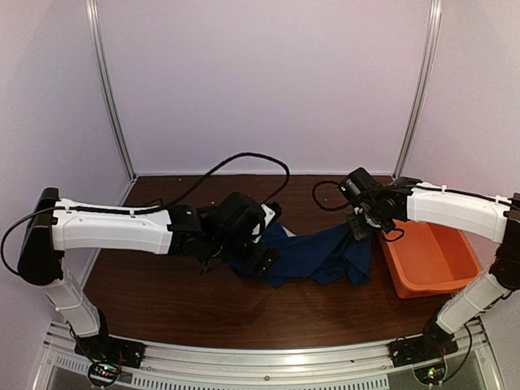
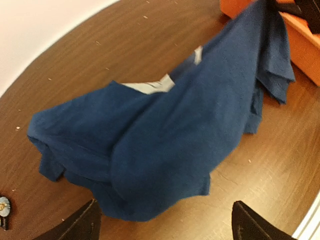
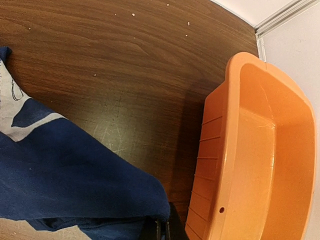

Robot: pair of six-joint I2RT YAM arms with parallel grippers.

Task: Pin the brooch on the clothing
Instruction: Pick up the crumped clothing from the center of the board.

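From above, the T-shirt (image 1: 325, 256) lies bunched near the middle of the bench (image 1: 162, 301). Its right end is lifted by the right gripper (image 1: 361, 226) beside the orange tub (image 1: 439, 252), and the left gripper (image 1: 253, 253) hangs over its left end. The brooch cannot be made out here. The step in hand looks like spreading the cloth flat, so the left arm should take the free end low at the hem and draw it towards the bench's left edge, away from the raised end, until the chest lies smooth. In the left wrist view the left gripper (image 2: 164, 210) has its fingers wide apart with nothing held, and the near hem of the T-shirt (image 2: 165, 140) lies just ahead of them. Scraps of white print (image 2: 150, 86) show among the folds. The brooch (image 2: 4, 206) lies on bare bench at the view's left edge, outside the left finger and apart from the cloth; any pull should steer clear so it is neither swept off nor buried. In the right wrist view the right gripper (image 3: 162, 227) is clamped on a fold of the T-shirt, with the tub just beside it.
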